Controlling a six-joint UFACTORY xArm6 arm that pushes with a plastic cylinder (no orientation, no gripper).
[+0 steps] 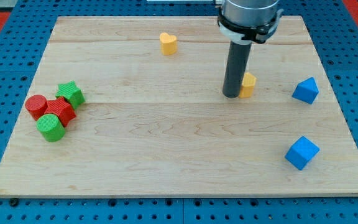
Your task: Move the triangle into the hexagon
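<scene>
The blue triangle block (306, 91) lies near the board's right edge. A yellow block (249, 85), probably the hexagon, lies to its left and is partly hidden by my rod. My tip (232, 96) rests on the board right against the yellow block's left side. The blue triangle is well to the right of my tip, with the yellow block between them.
A blue cube (302, 153) lies at the lower right. A yellow heart (168, 43) lies near the view's top. At the left are a green star (71, 93), a red cylinder (36, 106), a red block (61, 111) and a green cylinder (51, 127), clustered together on the wooden board (179, 155).
</scene>
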